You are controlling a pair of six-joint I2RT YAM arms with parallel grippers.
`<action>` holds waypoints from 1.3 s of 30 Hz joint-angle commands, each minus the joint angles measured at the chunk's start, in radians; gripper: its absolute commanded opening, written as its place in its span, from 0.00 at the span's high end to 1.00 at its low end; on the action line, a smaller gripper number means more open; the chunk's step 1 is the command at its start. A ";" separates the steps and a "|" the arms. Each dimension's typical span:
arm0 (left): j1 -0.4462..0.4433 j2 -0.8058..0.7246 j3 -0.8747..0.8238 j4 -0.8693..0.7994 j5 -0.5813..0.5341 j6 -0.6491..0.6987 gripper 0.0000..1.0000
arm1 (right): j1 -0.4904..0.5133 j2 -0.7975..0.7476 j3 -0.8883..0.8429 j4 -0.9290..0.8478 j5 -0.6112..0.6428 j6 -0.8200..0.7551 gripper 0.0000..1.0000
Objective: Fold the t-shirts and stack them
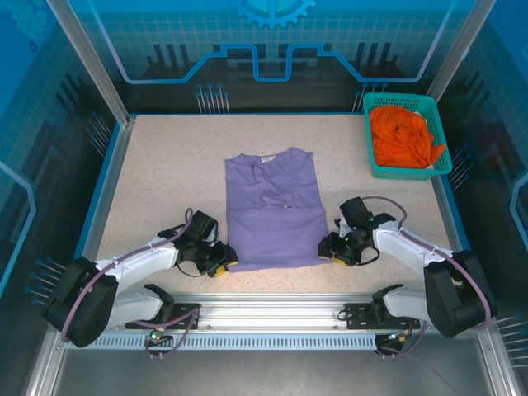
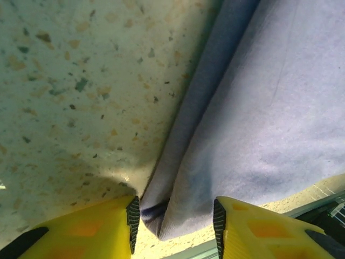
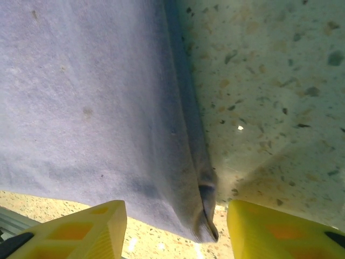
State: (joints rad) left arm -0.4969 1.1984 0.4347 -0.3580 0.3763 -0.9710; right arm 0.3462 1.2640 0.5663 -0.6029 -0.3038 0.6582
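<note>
Top external view, your count: two t-shirts, one basket, two grippers.

- Item one, lavender t-shirt (image 1: 272, 206): folded into a narrow rectangle at frame centre on the speckled table (image 1: 165, 181), collar toward the top.
- Item two, orange t-shirt (image 1: 403, 136): bunched inside the teal basket (image 1: 408, 172), upper right of the frame.
- Item three, left gripper (image 1: 223, 260): at the lavender shirt's lower left corner.
- Item four, right gripper (image 1: 332, 247): at its lower right corner.

Wrist views: you see each pair of yellow fingers (image 2: 81, 232) spread apart. One shirt corner lies between each pair, not yet pinched.
</note>
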 commanded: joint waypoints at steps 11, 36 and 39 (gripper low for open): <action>-0.024 0.070 -0.001 -0.003 -0.029 0.007 1.00 | 0.013 0.078 -0.028 0.033 -0.007 0.003 0.91; -0.027 -0.403 -0.068 -0.483 -0.041 -0.042 1.00 | 0.433 -0.362 -0.182 -0.179 0.088 0.393 1.00; -0.027 -0.438 -0.030 -0.490 -0.039 -0.053 1.00 | 0.433 -0.445 -0.133 -0.236 0.123 0.393 1.00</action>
State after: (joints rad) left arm -0.5220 0.7891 0.3752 -0.7677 0.3351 -0.9943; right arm 0.7708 0.8707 0.3981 -0.6971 -0.2409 1.0115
